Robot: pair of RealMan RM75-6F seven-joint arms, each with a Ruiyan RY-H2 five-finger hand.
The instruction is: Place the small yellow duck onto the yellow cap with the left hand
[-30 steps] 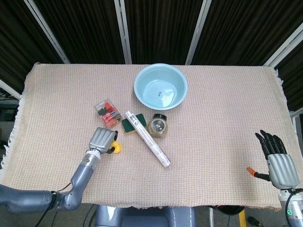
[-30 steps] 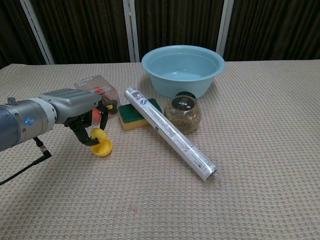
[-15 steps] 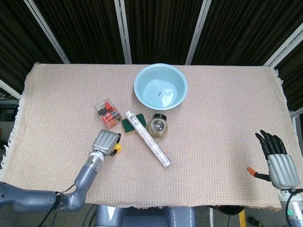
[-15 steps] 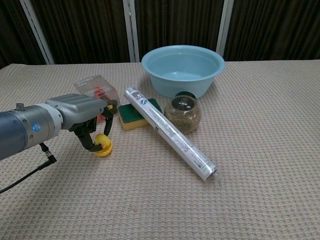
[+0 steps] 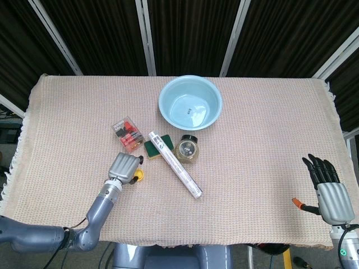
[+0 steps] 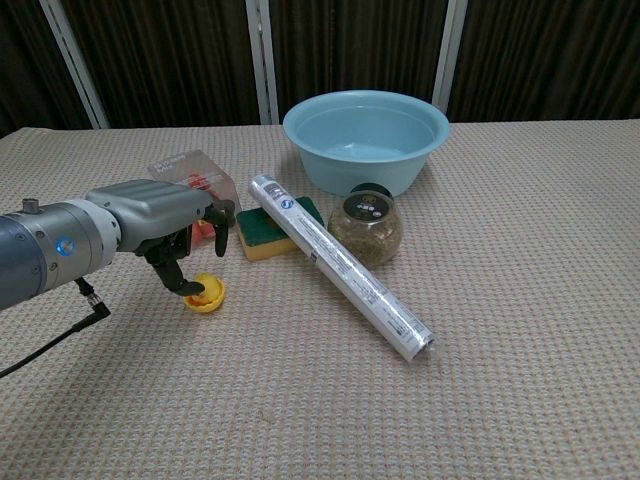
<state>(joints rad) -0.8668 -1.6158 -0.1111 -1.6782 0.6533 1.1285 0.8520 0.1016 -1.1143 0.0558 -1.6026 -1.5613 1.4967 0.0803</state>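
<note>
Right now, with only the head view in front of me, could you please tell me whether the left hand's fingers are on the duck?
Observer: In the chest view the left hand has its fingers curled down onto the duck, which seems to sit on the cap. I cannot tell whether they pinch it.
Operator: Thank you. Does the palm rest on the cloth?
Observer: No. From the chest view the palm is raised above the cloth, and only the fingertips reach down.
</note>
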